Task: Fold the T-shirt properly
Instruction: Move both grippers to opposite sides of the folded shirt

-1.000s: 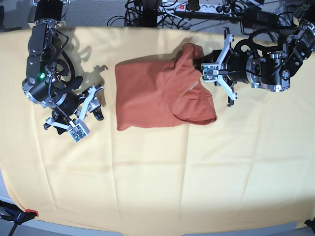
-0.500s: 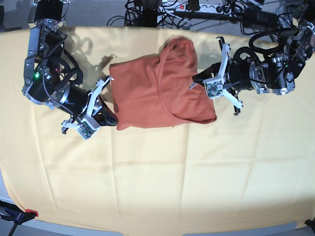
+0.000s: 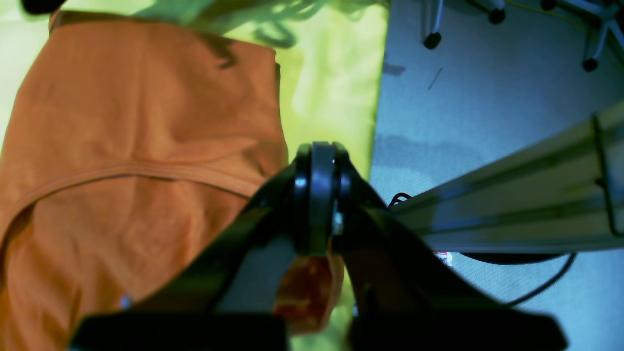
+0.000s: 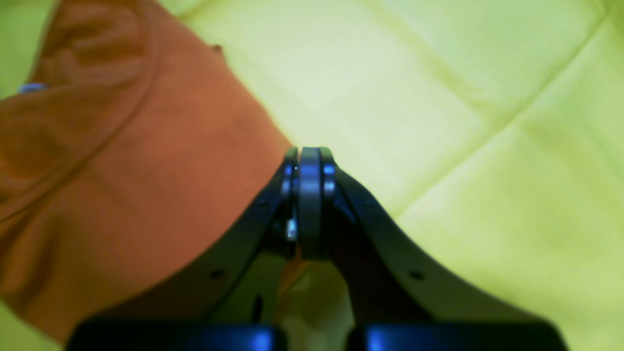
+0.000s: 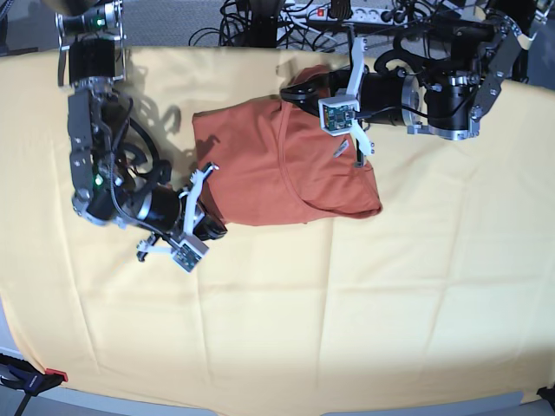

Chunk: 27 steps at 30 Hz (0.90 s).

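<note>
Fingers of both grippers are pressed together. Left gripper [image 5: 299, 91] hovers over the rust-orange knit T-shirt [image 5: 277, 169] at its top edge. Right gripper [image 5: 215, 230] is in the air above its lower-left corner on the pale yellow cloth [image 5: 347, 295]; grip unclear.

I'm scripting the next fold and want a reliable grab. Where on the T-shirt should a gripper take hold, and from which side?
Likely the T-shirt at its near corners, approached low from each end. The hem edges lie flat on the yellow cloth, so thin jaws can slide under.

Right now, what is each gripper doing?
Left gripper: shut, hovering over the T-shirt at its far edge.
Right gripper: shut above the T-shirt's corner; grip unclear.
</note>
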Available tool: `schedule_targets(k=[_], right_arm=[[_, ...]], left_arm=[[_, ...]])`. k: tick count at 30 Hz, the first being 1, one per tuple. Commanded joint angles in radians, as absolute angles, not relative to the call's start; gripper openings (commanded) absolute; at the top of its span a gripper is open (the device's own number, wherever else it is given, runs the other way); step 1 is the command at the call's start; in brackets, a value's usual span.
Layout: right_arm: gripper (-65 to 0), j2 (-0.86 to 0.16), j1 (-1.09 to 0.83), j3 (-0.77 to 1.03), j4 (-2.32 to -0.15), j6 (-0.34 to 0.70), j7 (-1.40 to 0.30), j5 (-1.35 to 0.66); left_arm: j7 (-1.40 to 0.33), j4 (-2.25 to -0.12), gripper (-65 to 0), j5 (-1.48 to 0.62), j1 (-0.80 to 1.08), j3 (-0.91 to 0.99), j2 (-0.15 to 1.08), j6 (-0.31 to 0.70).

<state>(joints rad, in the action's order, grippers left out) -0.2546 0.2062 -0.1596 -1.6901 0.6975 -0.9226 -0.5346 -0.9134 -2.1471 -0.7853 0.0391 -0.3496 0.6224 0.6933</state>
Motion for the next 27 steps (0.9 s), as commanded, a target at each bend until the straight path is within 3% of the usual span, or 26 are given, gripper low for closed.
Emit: schedule_targets(k=[1,9,17,23,27], right_arm=[[-65.0,-0.261,0.252,-0.174,-1.682,0.698,-0.893,-0.541],[-65.0,-0.261,0.408,-0.342,-1.462,0.698,-0.889,-0.463],[-65.0,-0.264,0.451,-0.389,-1.317,0.698,-0.878,-0.441],[-65.0,-0.269,0.441,-0.389,-1.307,0.698,-0.910,-0.476],[-65.0,-0.269,0.440,-0.389,-1.307,0.698,-0.941,-0.486]], left_arm=[[-0.891,-2.162,-65.0,-0.769,0.041,-0.362,0.617,0.698],[-0.788,-2.108,-65.0,-0.400,0.055,-0.513,0.599,0.659],[-0.758,-2.021,-65.0,-0.312,0.055,-0.512,0.599,0.622],[-0.731,-1.963,-65.0,-0.210,0.033,-0.512,0.601,0.538],[-0.728,-1.903,-65.0,-0.192,0.007,-0.512,0.601,0.537]])
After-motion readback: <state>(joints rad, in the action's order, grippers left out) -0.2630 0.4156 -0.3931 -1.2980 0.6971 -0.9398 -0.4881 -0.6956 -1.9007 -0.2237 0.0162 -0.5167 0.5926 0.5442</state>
